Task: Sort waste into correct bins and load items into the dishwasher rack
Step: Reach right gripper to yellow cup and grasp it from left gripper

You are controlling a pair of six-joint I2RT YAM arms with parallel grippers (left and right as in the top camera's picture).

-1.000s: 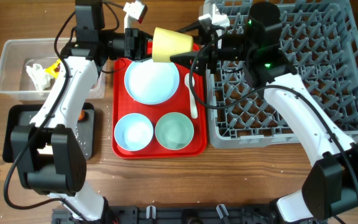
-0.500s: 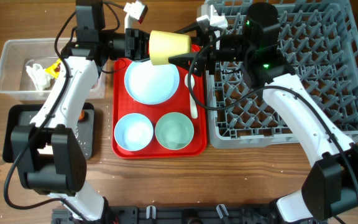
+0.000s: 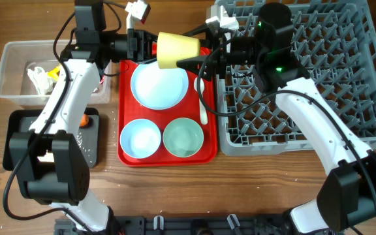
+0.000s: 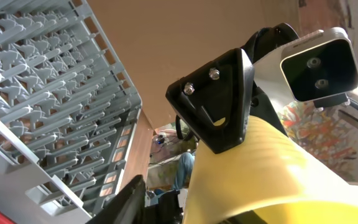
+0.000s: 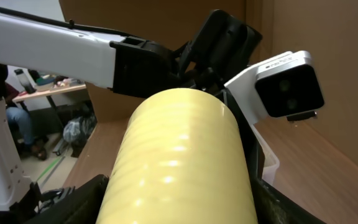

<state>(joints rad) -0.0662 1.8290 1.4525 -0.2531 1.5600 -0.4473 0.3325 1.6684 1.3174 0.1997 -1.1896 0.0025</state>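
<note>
Shifted slightly left since a second ago, the yellow plastic cup (image 3: 178, 49) hangs sideways over the far edge of the red serving tray (image 3: 125, 114), grasped by the right fingers (image 4: 219, 99). The left fingers (image 3: 147, 46) do not grip it. That tray carries a pale blue plate (image 3: 158, 85), two pale bowls (image 3: 140, 139) (image 3: 183, 138) and a white spoon (image 3: 203, 98). White tissue wads (image 3: 36, 78) and a yellow wrapper (image 3: 57, 70) sit in the clear plastic tub (image 3: 6, 68); an orange carrot (image 3: 85, 120) in the black tray (image 3: 18, 130).

Yellow cup (image 3: 178, 50) drifted slightly left and down from its position 1 s ago; that shift was done by the half-second mark. After that, left arm (image 3: 77, 65) swung a touch left and up. Its wrist camera (image 3: 138, 9) and left pincer (image 3: 151, 47) moved left with it.
</note>
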